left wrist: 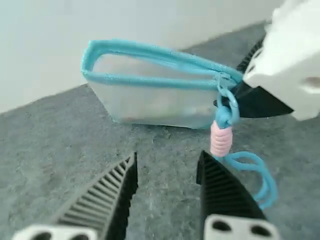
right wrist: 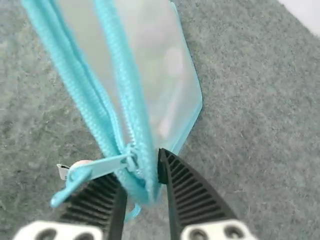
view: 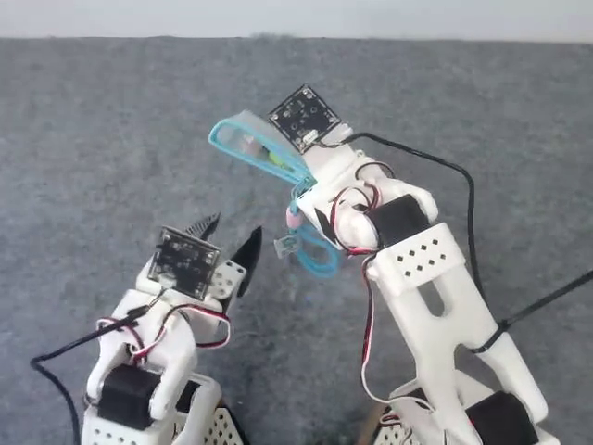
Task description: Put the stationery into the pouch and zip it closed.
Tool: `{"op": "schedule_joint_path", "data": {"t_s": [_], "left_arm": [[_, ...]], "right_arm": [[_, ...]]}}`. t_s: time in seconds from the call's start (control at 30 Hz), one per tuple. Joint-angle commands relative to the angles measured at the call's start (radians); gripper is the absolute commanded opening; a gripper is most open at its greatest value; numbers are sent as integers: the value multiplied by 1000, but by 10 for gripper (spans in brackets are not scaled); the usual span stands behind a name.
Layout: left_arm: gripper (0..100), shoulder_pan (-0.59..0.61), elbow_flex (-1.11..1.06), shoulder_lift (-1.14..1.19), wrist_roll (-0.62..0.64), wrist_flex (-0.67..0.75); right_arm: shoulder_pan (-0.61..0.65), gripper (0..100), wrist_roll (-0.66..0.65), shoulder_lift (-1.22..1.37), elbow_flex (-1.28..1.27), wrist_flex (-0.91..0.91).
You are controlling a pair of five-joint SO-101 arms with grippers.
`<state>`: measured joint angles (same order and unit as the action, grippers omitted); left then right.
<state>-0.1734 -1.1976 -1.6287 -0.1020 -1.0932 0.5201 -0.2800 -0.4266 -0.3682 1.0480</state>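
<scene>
**Right Arm Holds Open Pouch as Left Arm Moves Beside It**

The right gripper (right wrist: 140, 167) has its fingers closed narrowly on one end of the pouch (right wrist: 160, 75), pinching the blue zip band just beside the zip slider (right wrist: 131, 161). From that grip the clear, blue-edged pouch (view: 255, 148) juts out over the grey worktop (view: 111, 139), towards the pale wall (view: 278, 19) at the back. The two rows of zip run apart from the slider, so the mouth stands open along its length. Something yellow-green (view: 273, 156) shows through the clear side (too blurred to name).

A pink bead (left wrist: 221, 137) hangs from the slider, and below it dangles a loop of blue cord (left wrist: 255, 172). In the high view the loop (view: 320, 260) hangs in front of the right arm's white body.

The left gripper (left wrist: 167, 157) is raised above the worktop, beside the other arm and apart from the pouch. Its ribbed black fingers (left wrist: 117, 185) are partly open with nothing between them. From its wrist view the pouch (left wrist: 155, 100) lies ahead, mouth upward, with the right arm's white housing and dark fingers at the zip end. Seen from above, the left gripper (view: 232, 227) points towards the hanging cord and touches neither cord nor pouch.
</scene>
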Motion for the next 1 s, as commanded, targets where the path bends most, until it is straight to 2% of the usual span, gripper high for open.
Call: {"op": "schedule_joint_path", "data": {"t_s": [0.0, 0.2, 0.3, 0.73, 0.97], "left_arm": [[239, -20, -22, 14, -14, 64], [268, -21, -140, 94, -14, 229], [268, -21, -143, 141, -12, 259], [267, -21, -147, 385, -12, 473], [181, -12, -145, 511, -18, 575]], "right_arm": [[-10, 7, 20, -10, 60, 18], [67, 7, 57, -15, 58, 62], [94, 7, 57, -18, 44, 67], [102, 7, 54, -18, -26, 59], [97, 7, 52, -18, -83, 27]]}}
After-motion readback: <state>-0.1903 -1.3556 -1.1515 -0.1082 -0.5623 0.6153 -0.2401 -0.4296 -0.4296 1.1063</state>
